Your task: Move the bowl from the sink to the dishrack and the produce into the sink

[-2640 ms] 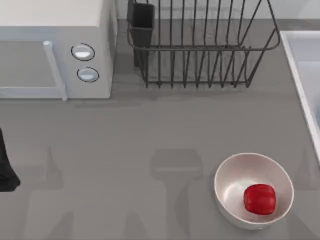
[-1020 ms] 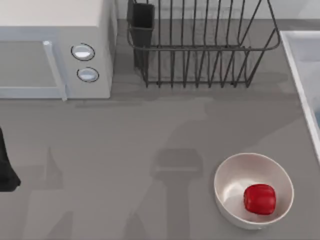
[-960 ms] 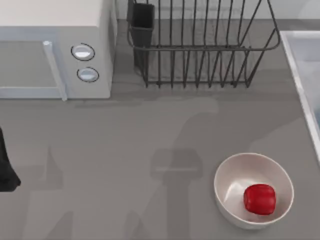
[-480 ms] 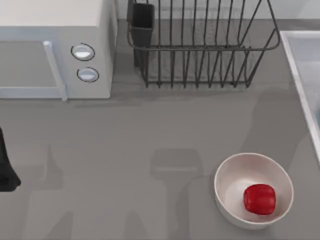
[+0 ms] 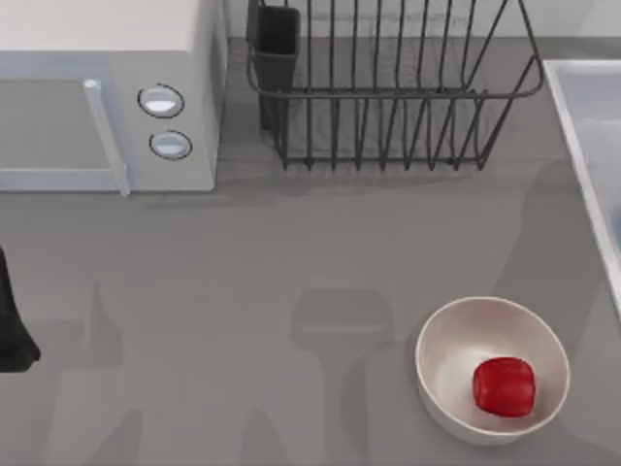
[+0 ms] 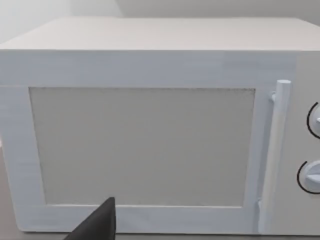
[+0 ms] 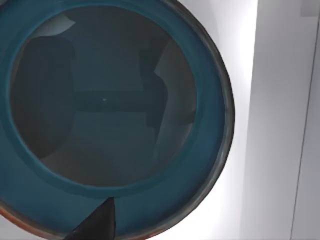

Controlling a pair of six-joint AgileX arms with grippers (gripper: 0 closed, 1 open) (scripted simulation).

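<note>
The teal-blue bowl [image 7: 105, 100] lies in the white sink [image 7: 280, 125], seen from straight above in the right wrist view, with a thin red-orange line at its rim. A dark part of my right gripper [image 7: 97, 225] hangs just over the bowl's rim. In the top view the sink [image 5: 597, 107] runs along the right edge. The red produce [image 5: 504, 386] rests inside a plain white bowl [image 5: 446, 340] at the front right. The dark wire dishrack [image 5: 398, 87] stands at the back middle with nothing in it. My left arm [image 5: 12, 330] is parked at the table's left edge.
A white microwave [image 5: 107, 97] with two round knobs stands at the back left, and the left wrist view faces its door [image 6: 145, 145] close up. The dishrack's black utensil cup [image 5: 276, 34] sits at its left corner. Arm shadows fall across the grey table.
A broad arm shadow on the table has drifted to the right, toward the sink. The white bowl, the produce and the left arm have not moved.
</note>
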